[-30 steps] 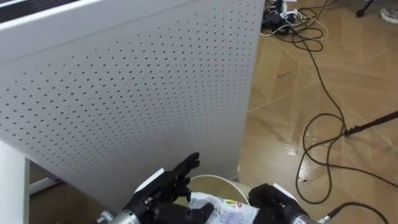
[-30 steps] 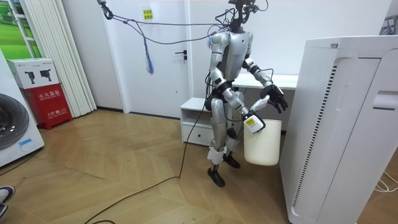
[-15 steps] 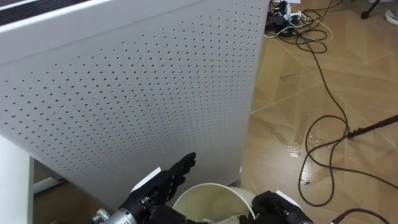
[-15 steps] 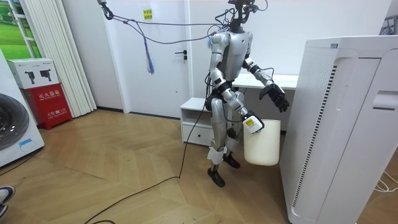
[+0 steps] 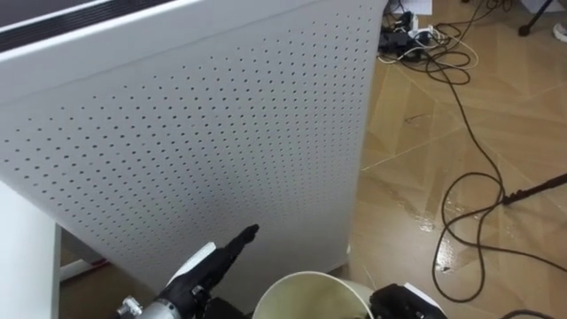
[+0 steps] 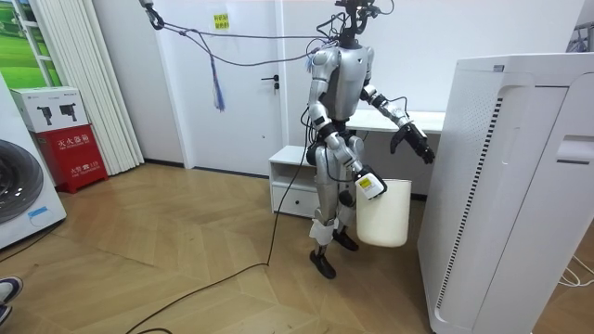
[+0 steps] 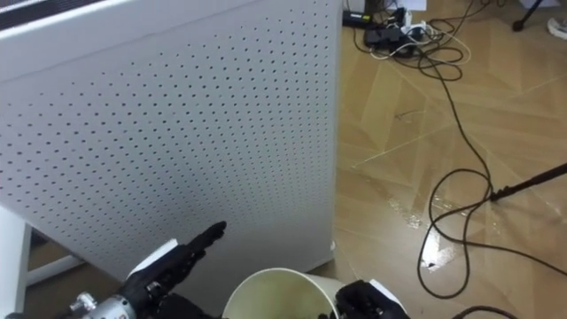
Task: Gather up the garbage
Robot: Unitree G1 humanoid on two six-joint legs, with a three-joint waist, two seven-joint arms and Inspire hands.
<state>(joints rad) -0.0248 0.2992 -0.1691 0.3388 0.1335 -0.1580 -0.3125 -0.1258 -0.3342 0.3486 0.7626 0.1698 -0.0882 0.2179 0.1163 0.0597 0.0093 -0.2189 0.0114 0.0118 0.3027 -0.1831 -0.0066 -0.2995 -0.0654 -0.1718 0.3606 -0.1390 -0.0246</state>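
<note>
Two jobs: right hand point(image 6: 368, 184) carries the white bin point(image 6: 382, 218) by its rim, grip impossible to tell, mouth up for garbage; left hand point(image 5: 205, 266) free, fingers straight, beside the perforated cabinet point(image 5: 177, 133).

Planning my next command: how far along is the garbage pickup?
Done, it seems: the wrapper held over the waste bin a second ago is no longer held, probably dropped inside. In hand: the right robot hand grips the bin's rim, carrying it beside the white perforated cabinet; the left robot hand is open, empty. Left: finding further garbage; the wooden floor nearby shows cables.
</note>
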